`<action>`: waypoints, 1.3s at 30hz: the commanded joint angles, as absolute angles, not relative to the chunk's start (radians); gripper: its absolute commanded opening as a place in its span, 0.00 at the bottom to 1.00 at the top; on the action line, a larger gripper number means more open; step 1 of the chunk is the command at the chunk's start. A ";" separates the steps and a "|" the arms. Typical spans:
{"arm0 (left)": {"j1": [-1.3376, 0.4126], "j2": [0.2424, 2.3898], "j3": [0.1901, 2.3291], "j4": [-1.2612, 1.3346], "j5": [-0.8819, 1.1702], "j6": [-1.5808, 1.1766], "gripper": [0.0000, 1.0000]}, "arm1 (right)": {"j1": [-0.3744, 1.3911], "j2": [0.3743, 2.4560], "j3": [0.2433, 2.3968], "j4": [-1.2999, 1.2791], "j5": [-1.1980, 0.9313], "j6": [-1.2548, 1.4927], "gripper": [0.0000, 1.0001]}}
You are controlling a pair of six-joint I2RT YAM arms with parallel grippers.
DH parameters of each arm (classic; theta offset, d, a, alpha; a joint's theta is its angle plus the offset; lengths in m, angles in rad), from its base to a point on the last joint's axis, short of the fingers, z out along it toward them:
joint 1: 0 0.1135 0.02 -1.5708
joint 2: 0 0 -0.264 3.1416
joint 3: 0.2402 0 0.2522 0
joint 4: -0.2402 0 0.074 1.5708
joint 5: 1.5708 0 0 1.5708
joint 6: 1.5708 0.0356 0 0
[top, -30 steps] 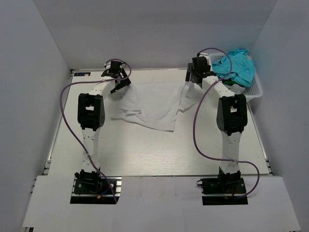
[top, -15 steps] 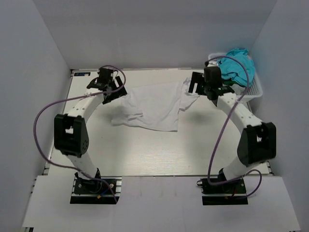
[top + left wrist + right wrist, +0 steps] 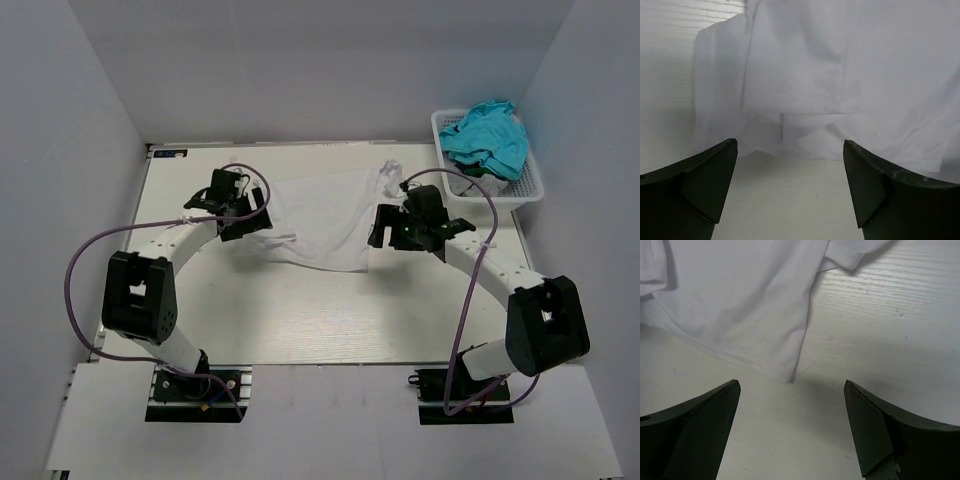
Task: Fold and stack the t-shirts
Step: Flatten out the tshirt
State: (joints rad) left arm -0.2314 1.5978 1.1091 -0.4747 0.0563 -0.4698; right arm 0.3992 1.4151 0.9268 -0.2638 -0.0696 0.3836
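White t-shirt (image 3: 320, 212) — rumpled, flat on counter (image 3: 330, 310); left claw (image 3: 790, 145) and right claw (image 3: 792, 385) open, empty, flanking it.

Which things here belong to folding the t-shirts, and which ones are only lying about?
For the job: white t-shirt, left fingers, right fingers, both pairs open.
Only lying about: white basket, teal cloth heaped inside it.

I count one white t-shirt (image 3: 320, 215) on one table (image 3: 300, 310). One basket (image 3: 530, 188) holds teal cloth (image 3: 488, 135), and I can't count its pieces.
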 commanded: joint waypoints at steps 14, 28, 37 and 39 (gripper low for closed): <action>-0.259 1.706 1.181 -0.486 -0.077 -0.445 0.63 | 0.532 1.570 0.916 -0.229 -0.058 0.451 0.86; -0.259 1.802 1.230 -0.491 -0.106 -0.436 0.44 | 0.565 1.720 0.994 -0.219 -0.008 0.482 0.78; -0.259 1.792 1.252 -0.443 -0.025 -0.459 0.00 | 0.575 1.720 0.994 -0.227 -0.015 0.482 0.27; -0.250 1.773 1.252 -0.443 -0.035 -0.471 0.00 | 0.574 1.715 0.997 -0.238 -0.014 0.482 0.00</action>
State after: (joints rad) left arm -0.2569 1.8126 1.2240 -0.4614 -0.0444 -0.4541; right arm 0.5705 1.7180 0.9783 -0.2199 -0.0216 0.4713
